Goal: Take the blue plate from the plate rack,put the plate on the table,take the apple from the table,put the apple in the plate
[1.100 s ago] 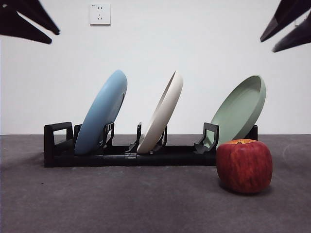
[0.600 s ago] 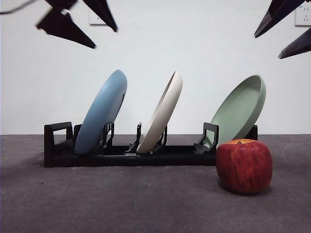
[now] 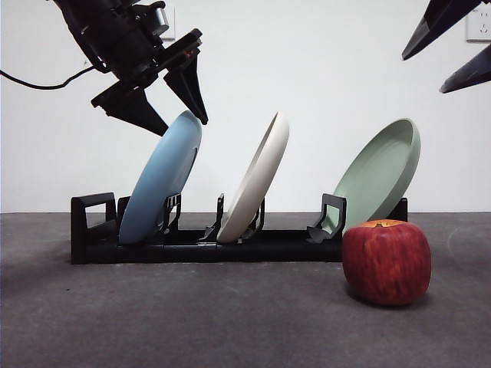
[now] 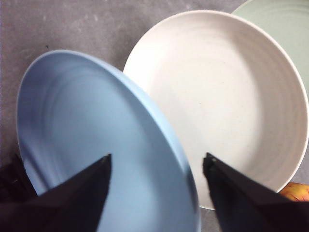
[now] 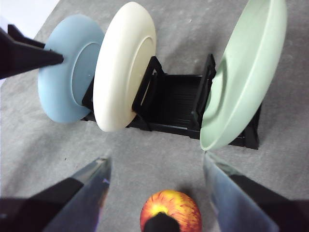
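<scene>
Blue plate (image 3: 159, 182): it stands on its edge in the rack, at the end with the handle. It leans over, and its top rim is up high.
Rack (image 3: 253, 244): long, low and black. It sits on the table and holds three plates in a row.
White plate (image 3: 255, 180): it stands in the middle of the rack, next to the blue plate. It leans the same way.
Green plate (image 3: 380, 172): it stands at the far end of the rack and leans too.
Apple (image 3: 385, 261): red, with a yellow patch on top. It sits on the table just in front of the rack, near the green plate.
Table (image 3: 192, 322): dark grey and flat.
Left gripper (image 3: 178, 115): it hangs right over the top of the blue plate. Its two black jaws are spread wide, one on each side of the rim. They are not squeezing the plate.
Right gripper (image 5: 155, 166): it waits up high over the apple. Its jaws are spread apart and hold nothing.
Wall (image 3: 322, 69): white, behind the rack.
</scene>
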### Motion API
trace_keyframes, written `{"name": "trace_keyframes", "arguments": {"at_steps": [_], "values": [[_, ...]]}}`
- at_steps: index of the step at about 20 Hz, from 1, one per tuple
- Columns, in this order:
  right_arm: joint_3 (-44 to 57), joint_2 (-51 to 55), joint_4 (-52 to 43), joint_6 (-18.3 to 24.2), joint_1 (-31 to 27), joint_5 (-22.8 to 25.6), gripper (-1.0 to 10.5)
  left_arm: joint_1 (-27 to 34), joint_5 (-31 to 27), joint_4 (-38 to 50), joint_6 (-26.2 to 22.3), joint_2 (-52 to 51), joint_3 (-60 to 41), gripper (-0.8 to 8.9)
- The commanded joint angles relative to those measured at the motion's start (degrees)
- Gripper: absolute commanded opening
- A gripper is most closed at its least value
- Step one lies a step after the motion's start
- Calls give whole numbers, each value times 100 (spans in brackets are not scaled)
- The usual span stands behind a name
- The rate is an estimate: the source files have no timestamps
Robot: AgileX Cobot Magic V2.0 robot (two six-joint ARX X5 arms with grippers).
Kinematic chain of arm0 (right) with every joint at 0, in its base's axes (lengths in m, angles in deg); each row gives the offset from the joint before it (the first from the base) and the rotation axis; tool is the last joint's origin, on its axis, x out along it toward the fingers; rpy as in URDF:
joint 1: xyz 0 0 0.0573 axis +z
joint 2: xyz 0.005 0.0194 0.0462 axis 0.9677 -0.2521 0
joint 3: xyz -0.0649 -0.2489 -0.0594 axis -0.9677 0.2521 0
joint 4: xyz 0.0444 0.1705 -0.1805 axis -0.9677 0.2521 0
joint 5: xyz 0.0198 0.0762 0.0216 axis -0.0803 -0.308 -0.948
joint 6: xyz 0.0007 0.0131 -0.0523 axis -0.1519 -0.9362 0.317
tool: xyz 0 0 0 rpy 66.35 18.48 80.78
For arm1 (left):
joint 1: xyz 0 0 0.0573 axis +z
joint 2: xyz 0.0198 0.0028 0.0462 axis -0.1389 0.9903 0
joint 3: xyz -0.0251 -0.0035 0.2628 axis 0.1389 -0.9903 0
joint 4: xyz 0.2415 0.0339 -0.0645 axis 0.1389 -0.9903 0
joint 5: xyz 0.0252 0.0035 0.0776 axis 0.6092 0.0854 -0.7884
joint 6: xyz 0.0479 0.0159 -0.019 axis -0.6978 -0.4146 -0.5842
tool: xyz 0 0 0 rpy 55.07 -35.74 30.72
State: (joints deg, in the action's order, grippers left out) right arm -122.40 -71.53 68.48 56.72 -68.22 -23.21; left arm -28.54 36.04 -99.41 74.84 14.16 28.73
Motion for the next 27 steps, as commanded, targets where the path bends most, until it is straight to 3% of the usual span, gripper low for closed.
{"name": "trace_keyframes", "arguments": {"at_steps": [1, 2, 8, 12, 15, 21, 27], "values": [[-24, 4, -7, -15, 9, 17, 316, -13, 55, 22, -125, 15, -15, 32], [-24, 4, -7, -13, 9, 17, 316, -15, 146, 11, -160, 15, -15, -15], [-24, 4, -7, -7, 9, 22, 316, -52, 420, 9, -155, -37, 177, -9], [-24, 2, -7, 13, 9, 22, 316, -210, 660, -785, -186, -63, 1174, -9], [-24, 2, -7, 55, 9, 24, 316, -474, 564, -1561, -605, -166, 1947, -9], [-24, 2, -7, 55, 4, 31, 316, -1449, -1174, -2640, -896, -1169, 2168, -9], [-24, 2, -7, 52, 4, 31, 316, -3211, -3477, -3733, -737, -1582, 2140, -9]]}}
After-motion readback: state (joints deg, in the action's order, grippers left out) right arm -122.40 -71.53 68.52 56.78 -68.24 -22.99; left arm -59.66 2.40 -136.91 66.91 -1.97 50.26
